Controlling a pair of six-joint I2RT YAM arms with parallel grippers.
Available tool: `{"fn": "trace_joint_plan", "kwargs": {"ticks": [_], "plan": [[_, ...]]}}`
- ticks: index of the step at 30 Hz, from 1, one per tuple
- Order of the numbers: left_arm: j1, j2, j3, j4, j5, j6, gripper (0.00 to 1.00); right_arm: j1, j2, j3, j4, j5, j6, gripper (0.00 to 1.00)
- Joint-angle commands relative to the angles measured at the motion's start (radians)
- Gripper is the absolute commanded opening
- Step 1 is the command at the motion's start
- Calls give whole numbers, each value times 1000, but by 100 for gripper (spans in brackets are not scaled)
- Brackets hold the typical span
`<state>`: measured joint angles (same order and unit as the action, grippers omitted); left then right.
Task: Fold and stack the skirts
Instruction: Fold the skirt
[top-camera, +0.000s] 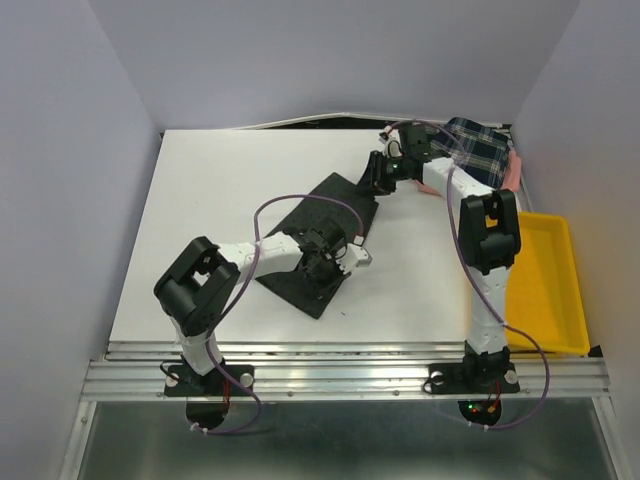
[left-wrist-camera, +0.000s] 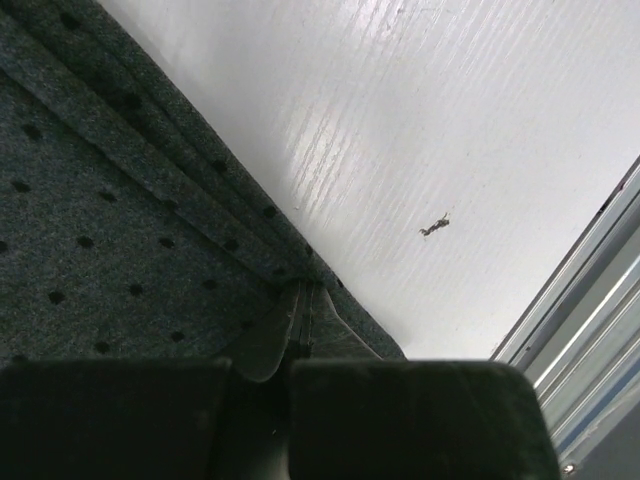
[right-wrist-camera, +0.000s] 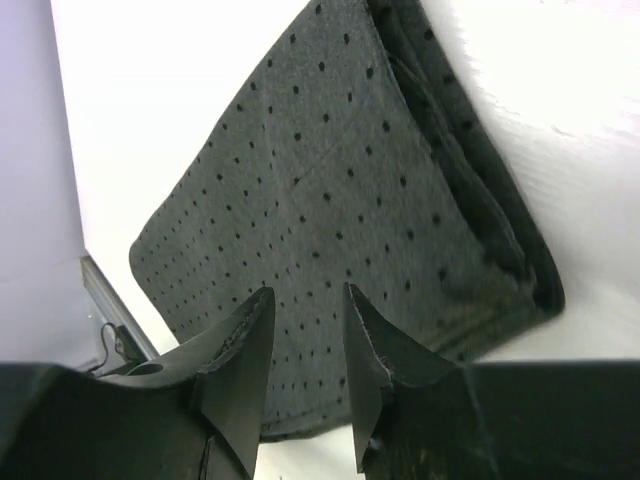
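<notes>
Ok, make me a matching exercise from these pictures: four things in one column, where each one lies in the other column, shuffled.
Things:
1. charcoal dotted cloth skirt
2. navy-green-white plaid cloth skirt
3. pink cloth skirt
4. yellow plastic tray

Places:
A. far right corner of the table, on top
B. along the table's right edge, nearer the arm bases
C. middle of the table
D. peeking out from under the plaid one

Pairs: 1-C, 2-A, 3-D, 4-B

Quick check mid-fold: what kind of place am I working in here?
Probably a lab robot cell, not a home: a white table boxed in by plain panels, an aluminium rail carrying both arm bases, and a yellow tray beside it.
</notes>
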<state>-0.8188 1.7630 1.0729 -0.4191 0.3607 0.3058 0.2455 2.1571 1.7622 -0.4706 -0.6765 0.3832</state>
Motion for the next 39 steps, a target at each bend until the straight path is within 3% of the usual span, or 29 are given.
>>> {"fn": "trace_joint_plan", "kwargs": {"ticks": [1,5,9,12,13,14,17,21,23,27,33,38,39], "plan": [[4,-13,-73,-95,-111,67,0,38,87,71,133,-109,72,39],[12,-25,-65,-115,-123,93,0,71,190,89,144,-80,57,38],[15,-77,-53,-142,-141,141,0,71,224,65,60,37,-72,36],[47,-190,-4,-161,-103,148,14,71,202,-21,18,52,-128,35],[90,-220,18,-173,-82,138,32,71,192,-39,17,46,-133,34],[121,-249,38,-179,-62,138,39,71,184,-56,15,43,-138,34],[269,-304,134,-220,32,125,43,71,162,-89,-12,48,-150,34],[406,-275,183,-242,31,101,42,71,112,-159,-19,40,-142,34],[440,-246,171,-238,-6,81,33,71,95,-197,-22,34,-142,34],[530,-156,116,-205,-49,39,26,71,58,-253,-31,35,-171,37],[538,-34,102,-259,-81,58,18,71,29,-303,-106,22,-228,40],[569,77,128,-179,-250,42,9,90,0,-351,-198,-50,-342,43],[578,143,197,-175,-279,49,9,106,-32,-366,-206,-60,-366,48]]}}
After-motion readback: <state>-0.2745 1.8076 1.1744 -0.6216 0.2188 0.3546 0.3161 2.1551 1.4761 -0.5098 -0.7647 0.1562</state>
